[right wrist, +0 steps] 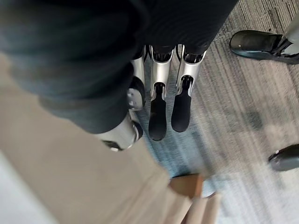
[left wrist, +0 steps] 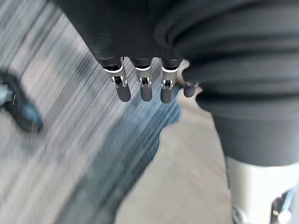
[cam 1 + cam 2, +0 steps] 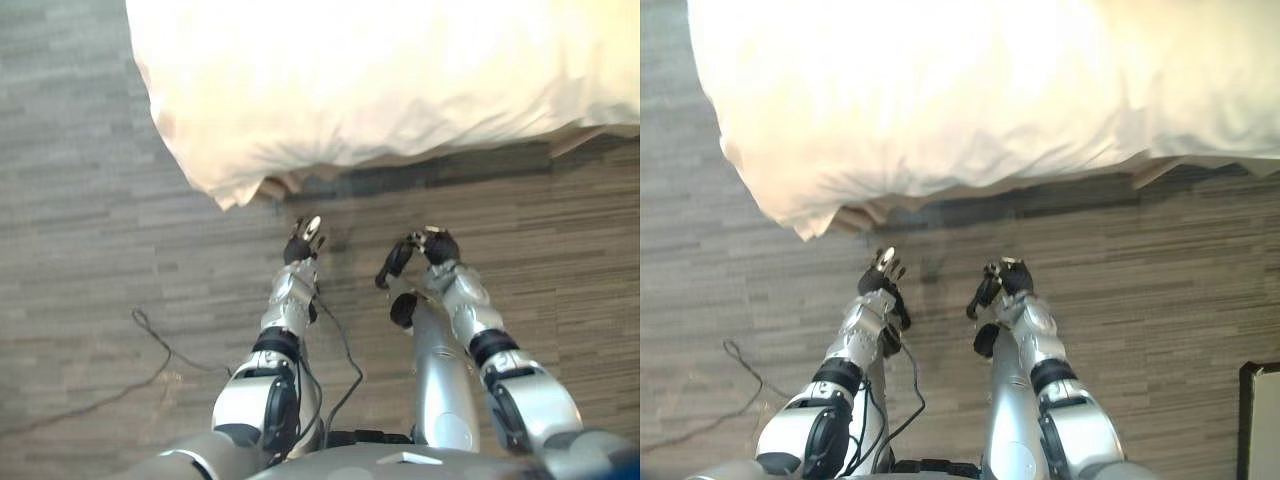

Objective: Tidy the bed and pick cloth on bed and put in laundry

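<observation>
The big white bed cover (image 3: 380,80) lies across the top of the frame, and its edge hangs over the grey floor (image 3: 80,250). Just below it, in the middle, the left hand (image 3: 301,243) and right hand (image 3: 425,250) hang side by side (not touching). The left has straight fingers (image 2: 146,88), the right partly curled ones, and both hold nothing.

The bed (image 3: 380,80) lies ahead, its corner overhanging the floor (image 3: 90,300). Before its edge, above the floor, the left hand (image 3: 302,243) hangs beside the right hand (image 3: 425,250), apart.
</observation>
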Controlling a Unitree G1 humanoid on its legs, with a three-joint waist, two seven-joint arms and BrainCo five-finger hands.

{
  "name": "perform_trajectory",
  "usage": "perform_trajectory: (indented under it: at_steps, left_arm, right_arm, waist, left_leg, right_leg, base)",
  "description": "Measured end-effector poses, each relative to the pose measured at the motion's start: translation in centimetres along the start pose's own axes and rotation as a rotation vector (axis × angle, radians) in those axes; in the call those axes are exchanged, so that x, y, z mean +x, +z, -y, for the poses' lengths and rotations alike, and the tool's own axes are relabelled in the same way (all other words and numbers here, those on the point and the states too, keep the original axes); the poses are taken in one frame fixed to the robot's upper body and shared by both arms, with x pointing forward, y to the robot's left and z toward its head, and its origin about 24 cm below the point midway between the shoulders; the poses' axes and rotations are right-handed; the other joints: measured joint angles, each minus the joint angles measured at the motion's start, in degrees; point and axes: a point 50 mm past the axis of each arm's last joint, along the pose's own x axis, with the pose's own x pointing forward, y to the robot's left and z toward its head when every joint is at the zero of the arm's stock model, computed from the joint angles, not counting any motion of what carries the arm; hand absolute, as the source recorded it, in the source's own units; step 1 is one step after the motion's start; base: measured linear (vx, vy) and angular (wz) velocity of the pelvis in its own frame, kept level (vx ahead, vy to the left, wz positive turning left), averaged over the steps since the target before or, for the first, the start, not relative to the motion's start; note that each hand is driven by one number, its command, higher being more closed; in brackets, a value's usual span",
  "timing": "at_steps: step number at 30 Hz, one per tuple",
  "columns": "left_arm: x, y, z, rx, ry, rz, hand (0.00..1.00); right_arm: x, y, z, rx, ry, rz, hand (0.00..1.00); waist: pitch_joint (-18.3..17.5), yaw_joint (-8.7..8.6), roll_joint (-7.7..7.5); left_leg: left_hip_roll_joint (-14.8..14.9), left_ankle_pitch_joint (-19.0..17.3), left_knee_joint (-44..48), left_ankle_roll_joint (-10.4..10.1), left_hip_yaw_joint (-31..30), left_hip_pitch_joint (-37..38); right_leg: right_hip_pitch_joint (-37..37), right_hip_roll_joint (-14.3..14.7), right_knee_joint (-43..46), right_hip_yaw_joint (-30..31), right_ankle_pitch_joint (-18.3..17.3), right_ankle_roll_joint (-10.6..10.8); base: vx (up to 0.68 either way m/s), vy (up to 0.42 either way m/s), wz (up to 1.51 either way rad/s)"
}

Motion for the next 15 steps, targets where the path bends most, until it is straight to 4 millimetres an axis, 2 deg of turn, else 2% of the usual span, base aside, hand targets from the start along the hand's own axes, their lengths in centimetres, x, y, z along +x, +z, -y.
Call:
perform_trajectory:
  at_steps: [2,4,5,6,7,9,10,12,13,14,15]
  left_arm:
    - [-0.5,-1.0,-2.0,0.108,0.065,-0.055,0.0]
    - [-1.2,-2.1,-4.4,0.312,0.118,-0.132,0.0]
    - [-1.5,-2.5,-4.9,0.349,0.122,-0.154,0.0]
    - [-2.3,-3.4,-6.4,0.386,0.148,-0.205,0.0]
    - [-2.8,-3.9,-7.3,0.405,0.163,-0.239,0.0]
    - [-4.8,-5.9,-10.0,0.486,0.214,-0.351,0.0]
    - [-5.3,-6.6,-10.6,0.517,0.219,-0.381,0.0]
    - [-7.3,-8.8,-12.3,0.595,0.233,-0.491,0.0]
    - [-7.5,-9.0,-12.4,0.604,0.231,-0.503,0.0]
    - [-8.5,-10.3,-12.8,0.646,0.215,-0.561,0.0]
    - [-8.9,-10.7,-13.0,0.649,0.218,-0.575,0.0]
  right_arm:
    - [-2.0,-2.6,1.5,0.028,-0.045,-0.053,0.0]
    - [-5.7,-6.3,4.0,0.055,-0.129,-0.14,0.0]
    - [-6.6,-7.0,4.6,0.062,-0.151,-0.162,0.0]
    - [-8.2,-8.2,5.6,0.064,-0.188,-0.2,0.0]
    - [-8.8,-8.7,6.0,0.06,-0.206,-0.218,0.0]
    - [-11.3,-10.4,7.3,0.053,-0.26,-0.284,0.0]
    - [-11.8,-10.8,7.6,0.048,-0.268,-0.305,0.0]
    - [-13.6,-12.0,8.1,0.066,-0.292,-0.351,0.0]
    - [-13.9,-12.1,8.2,0.069,-0.297,-0.355,0.0]
    - [-15.3,-12.8,8.8,0.089,-0.331,-0.379,0.0]
    - [-16.0,-13.1,9.0,0.101,-0.351,-0.392,0.0]
  waist:
    - [-0.4,-0.95,-0.77]
    - [-0.8,-1.2,-1.41]
    - [-0.9,-1.26,-1.75]
    - [-1.1,-1.62,-2.08]
    - [-1.1,-1.94,-2.1]
    - [-2.1,-3.37,-2.97]
    - [-2.7,-3.6,-3.03]
    - [-6.3,-4.44,-2.27]
    - [-6.7,-4.61,-2.09]
    - [-8.7,-5.32,-1.37]
    - [-9.7,-5.56,-0.93]
  left_leg:
    - [-0.7,-0.9,-1.2,-0.2,1.3,4.6]
    - [-1.8,-1.9,-3.2,-0.6,3.9,11.5]
    - [-2.0,-2.2,-3.8,-0.8,4.9,13.3]
    - [-2.2,-2.8,-4.7,-1.0,6.5,16.8]
    - [-2.2,-3.2,-5.1,-1.1,7.4,18.7]
    - [-1.7,-6.0,-4.2,-2.7,11.0,25.2]
    - [-1.4,-6.6,-3.8,-3.1,11.7,26.8]
    - [-0.3,-8.1,-3.6,-3.3,14.2,31.8]
    - [-0.1,-8.2,-3.6,-3.4,14.4,32.6]
    - [1.0,-8.5,-3.4,-3.9,15.4,36.9]
    - [2.0,-8.4,-1.1,-4.0,15.2,38.1]
  right_leg:
    - [3.5,0.2,-1.5,1.4,-0.2,0.7]
    - [8.2,0.8,-3.6,4.0,0.0,1.4]
    - [9.3,0.9,-4.0,4.4,-0.1,1.5]
    - [11.6,1.1,-4.6,4.5,-1.1,1.6]
    - [12.8,0.9,-4.4,4.2,-1.9,1.8]
    - [15.6,0.0,-0.9,4.4,-2.7,0.1]
    - [16.1,0.2,0.0,4.7,-2.9,0.1]
    - [19.1,2.8,-1.2,6.9,-2.9,0.4]
    - [19.6,3.3,-1.6,7.2,-2.8,0.5]
    - [23.3,5.3,-3.9,8.3,-2.8,0.8]
    - [24.9,5.9,-5.3,8.8,-4.1,0.9]
  base:
    - [0.04,0.057,-0.32]
    - [0.05,0.079,-0.48]
    - [0.07,0.063,-0.64]
    - [0.07,0.047,-0.59]
    - [0.17,0.07,-0.81]
    - [0.17,0.074,-0.81]
    - [0.14,0.044,-0.84]
    - [0.21,0.037,-0.91]
    - [0.23,0.046,-0.92]
    - [0.16,0.038,-0.71]
    - [0.14,0.051,-0.88]
